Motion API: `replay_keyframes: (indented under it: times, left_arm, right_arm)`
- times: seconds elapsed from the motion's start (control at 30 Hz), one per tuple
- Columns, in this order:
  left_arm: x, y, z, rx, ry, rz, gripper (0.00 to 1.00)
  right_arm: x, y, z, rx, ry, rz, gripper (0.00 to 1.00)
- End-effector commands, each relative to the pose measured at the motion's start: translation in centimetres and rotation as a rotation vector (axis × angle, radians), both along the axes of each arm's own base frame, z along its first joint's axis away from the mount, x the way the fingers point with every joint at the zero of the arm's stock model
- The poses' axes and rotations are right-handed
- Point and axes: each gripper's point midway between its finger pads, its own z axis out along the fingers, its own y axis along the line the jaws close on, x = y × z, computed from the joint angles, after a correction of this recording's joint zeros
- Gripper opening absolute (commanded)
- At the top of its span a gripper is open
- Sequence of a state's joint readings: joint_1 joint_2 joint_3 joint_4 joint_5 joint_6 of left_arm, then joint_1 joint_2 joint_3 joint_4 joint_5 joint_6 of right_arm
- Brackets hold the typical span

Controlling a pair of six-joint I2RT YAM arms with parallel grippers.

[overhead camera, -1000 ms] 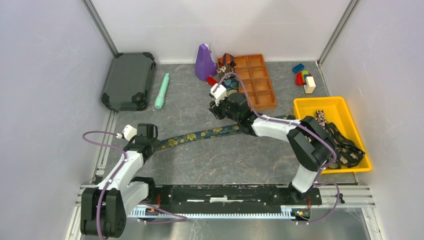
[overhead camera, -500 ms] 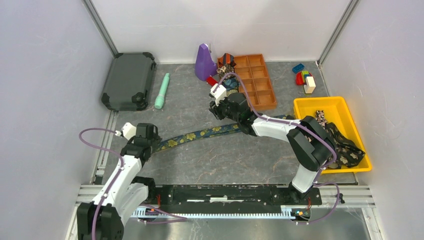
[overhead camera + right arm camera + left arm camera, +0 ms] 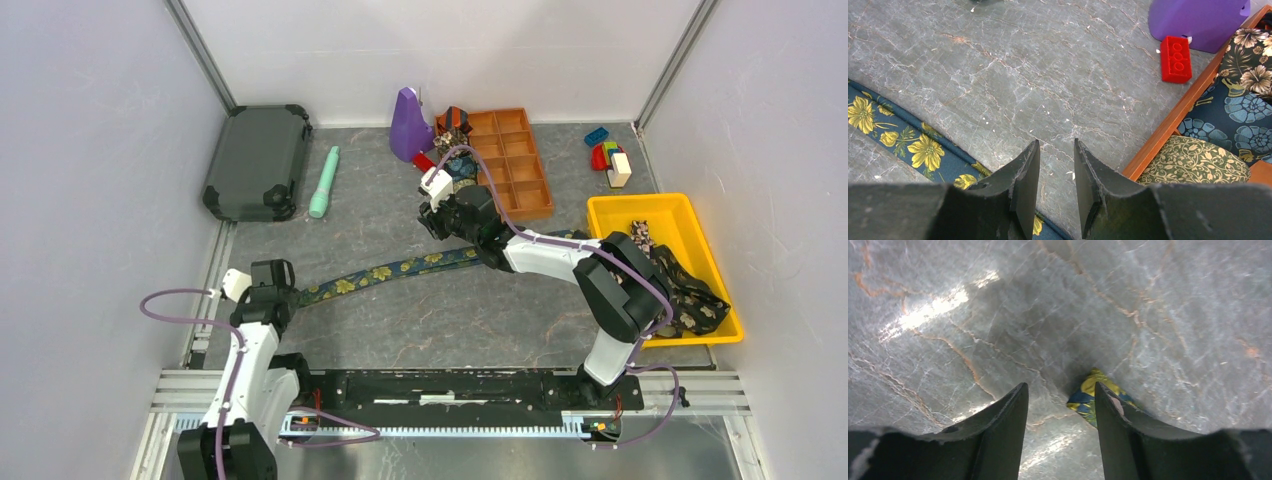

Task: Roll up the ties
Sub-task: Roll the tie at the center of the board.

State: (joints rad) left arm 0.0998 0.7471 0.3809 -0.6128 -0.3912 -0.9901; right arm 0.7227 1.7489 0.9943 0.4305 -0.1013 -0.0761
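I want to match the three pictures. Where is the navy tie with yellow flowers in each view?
Top external: the navy tie lies diagonally across the middle of the picture.
Left wrist: only its tip shows, low and just right of centre.
Right wrist: it is a band along the lower left.
Shared landmark: the grey veined tabletop, seen in all three.

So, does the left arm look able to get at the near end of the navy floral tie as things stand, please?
Probably yes: the left gripper hangs open right by the end of the tie, which lies just beside its gap, with nothing between them.
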Motion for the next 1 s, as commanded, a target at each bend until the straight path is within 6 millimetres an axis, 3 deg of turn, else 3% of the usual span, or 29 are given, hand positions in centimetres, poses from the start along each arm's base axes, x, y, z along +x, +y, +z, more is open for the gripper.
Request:
replay_keyframes:
  times: [0.0, 0.47, 0.97]
  left_arm:
    - [0.7, -0.6, -0.9, -0.095, -0.053, 0.031, 0.56]
    - [1.5, -0.9, -1.8, -0.123, -0.098, 0.024, 0.48]
    - [2.2, -1.1, -1.9, -0.120, -0.110, -0.014, 0.34]
  right_arm:
    - [0.5, 0.4, 1.1, 0.019, -0.028, -0.001, 0.37]
    - [0.4, 0.5, 1.2, 0.021, -0.027, 0.005, 0.37]
    - [0.3, 0.6, 1.0, 0.019, -0.021, 0.013, 0.37]
